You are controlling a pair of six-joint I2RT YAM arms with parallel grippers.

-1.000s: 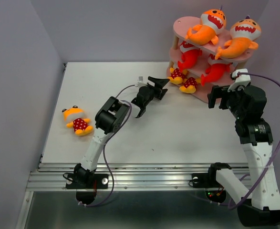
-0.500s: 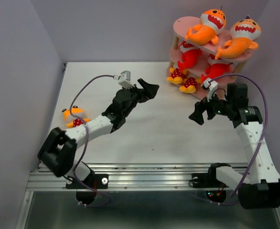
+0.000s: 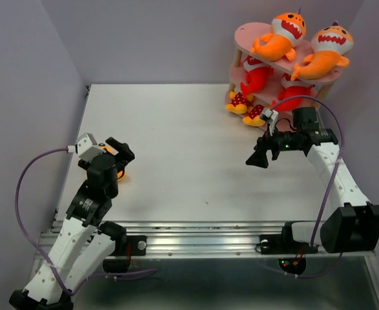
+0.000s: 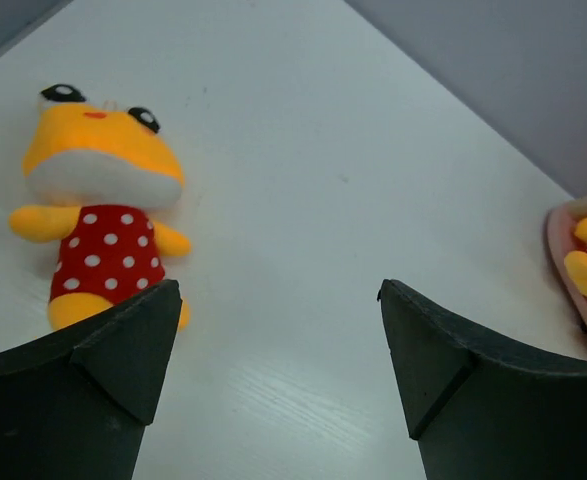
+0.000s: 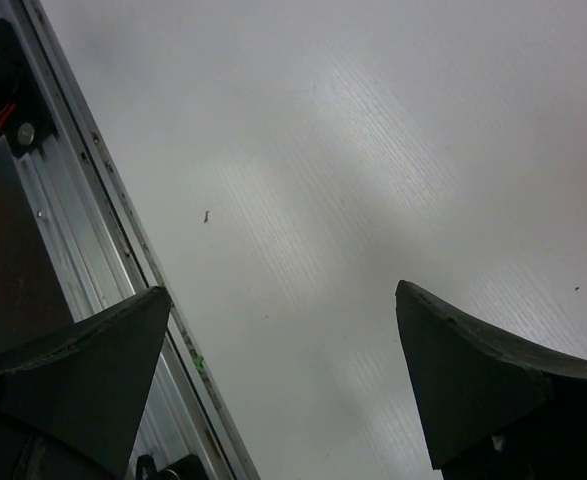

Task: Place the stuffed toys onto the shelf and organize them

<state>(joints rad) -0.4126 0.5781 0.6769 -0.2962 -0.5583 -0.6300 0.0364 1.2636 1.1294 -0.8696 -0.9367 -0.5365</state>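
One small yellow-orange stuffed toy (image 4: pixel 98 200) in a red white-dotted suit lies on its back on the white table, far left. My left gripper (image 4: pixel 280 290) hovers open just beside it; the toy sits left of the gap, its feet behind the left finger (image 4: pixel 123 345). From above, the left gripper (image 3: pixel 115 155) covers nearly all of that toy (image 3: pixel 121 174). The pink shelf (image 3: pixel 244 35) stands at the back right. Two orange sharks (image 3: pixel 281 35) sit on its top, two red sharks (image 3: pixel 257 77) in the middle, two small dotted toys (image 3: pixel 255 115) at the bottom. My right gripper (image 3: pixel 257 158) is open and empty.
In the right wrist view, the open right gripper (image 5: pixel 282 292) looks down on bare table beside the aluminium rail (image 5: pixel 103 200) at the near edge. The shelf's lowest board (image 4: pixel 563 250) shows at the far right of the left wrist view. Grey walls enclose the table.
My left arm has swung back from the shelf to the far left, ending over the lying toy. My right gripper has moved left and lower, away from the shelf.
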